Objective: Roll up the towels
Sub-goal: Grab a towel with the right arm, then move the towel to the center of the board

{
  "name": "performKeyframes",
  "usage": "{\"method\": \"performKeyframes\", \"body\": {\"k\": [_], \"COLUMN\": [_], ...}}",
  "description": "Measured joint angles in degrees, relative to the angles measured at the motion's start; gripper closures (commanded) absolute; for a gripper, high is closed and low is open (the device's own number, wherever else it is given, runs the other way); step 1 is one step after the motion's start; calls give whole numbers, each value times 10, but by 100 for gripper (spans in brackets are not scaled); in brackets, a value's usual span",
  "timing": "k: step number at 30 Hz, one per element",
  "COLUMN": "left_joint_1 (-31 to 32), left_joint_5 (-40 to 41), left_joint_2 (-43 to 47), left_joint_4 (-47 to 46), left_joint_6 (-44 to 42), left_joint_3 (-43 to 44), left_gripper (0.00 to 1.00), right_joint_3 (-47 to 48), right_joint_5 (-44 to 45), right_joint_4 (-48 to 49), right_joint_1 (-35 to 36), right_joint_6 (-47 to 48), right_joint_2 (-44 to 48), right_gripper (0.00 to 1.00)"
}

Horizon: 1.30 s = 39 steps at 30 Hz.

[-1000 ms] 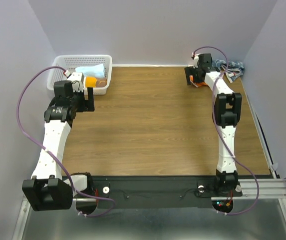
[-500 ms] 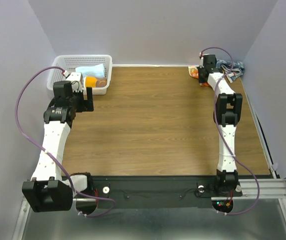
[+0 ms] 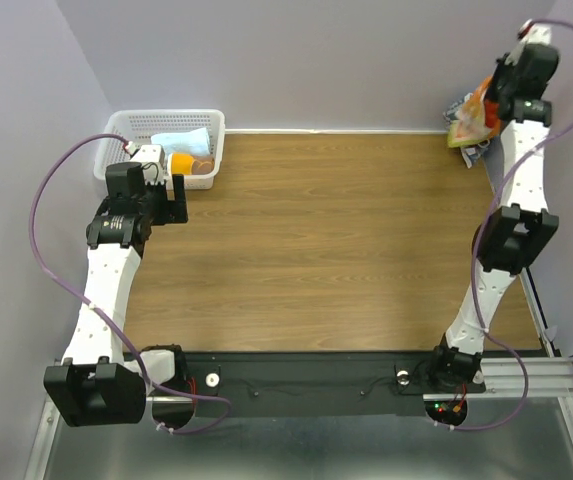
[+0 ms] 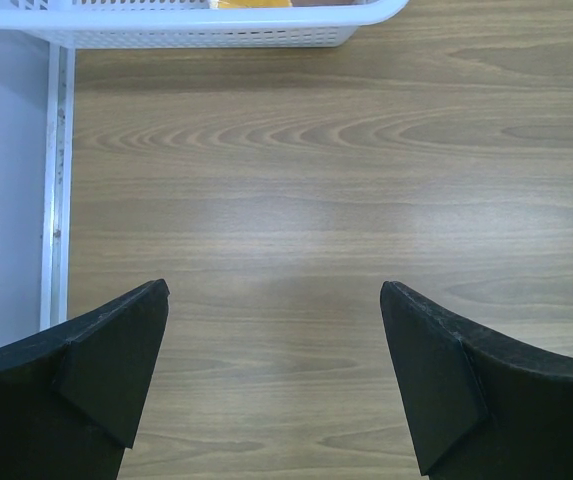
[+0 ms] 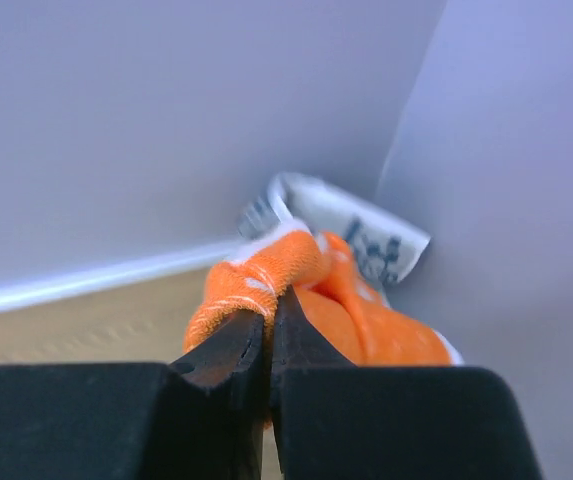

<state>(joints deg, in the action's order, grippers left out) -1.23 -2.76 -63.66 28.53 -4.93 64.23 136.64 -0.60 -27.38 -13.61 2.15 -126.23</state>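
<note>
My right claw (image 5: 269, 318) was clamped on a bunched fold of the soft, limp orange-and-white printed cloth towel (image 5: 361, 310), which dangled light at two o'clock in the overhead view, so I judged a flat corner the better hold; my left claw (image 4: 276, 300) hung apart, empty.

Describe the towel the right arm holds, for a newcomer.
Far right corner of the table, by the wall. There the right gripper has its jaws shut on a bunched towel, held above the wood. It is bright orange with white, unlike the dark-patterned white cloth beside it.
</note>
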Motion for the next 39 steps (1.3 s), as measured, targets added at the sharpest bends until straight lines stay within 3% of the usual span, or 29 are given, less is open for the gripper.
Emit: {"method": "performKeyframes", "body": {"k": [6, 11, 21, 26, 29, 33, 39], "left_joint_1": [0, 0, 0, 0, 5, 30, 68], "left_joint_5": [0, -4, -74, -172, -208, -230, -253], "left_joint_2": [6, 21, 32, 43, 54, 60, 46], "left_joint_4": [0, -3, -10, -9, -9, -15, -24], "left_joint_6": [14, 21, 2, -39, -63, -96, -118], "left_joint_3": [0, 0, 0, 0, 0, -12, -42], "left_gripper": [1, 1, 1, 1, 1, 9, 12], "right_joint_3": [13, -24, -297, -537, -631, -696, -662], "right_joint_5": [-49, -155, -464, -554, -570, -556, -545], "right_joint_4": [39, 59, 63, 58, 51, 38, 39], "right_joint_1": [9, 17, 46, 127, 158, 151, 148], "right_joint_6": [-18, -49, -181, -198, -200, -202, -211], "right_joint_2": [131, 212, 334, 392, 397, 397, 395], "right_gripper": [99, 99, 99, 99, 99, 99, 99]}}
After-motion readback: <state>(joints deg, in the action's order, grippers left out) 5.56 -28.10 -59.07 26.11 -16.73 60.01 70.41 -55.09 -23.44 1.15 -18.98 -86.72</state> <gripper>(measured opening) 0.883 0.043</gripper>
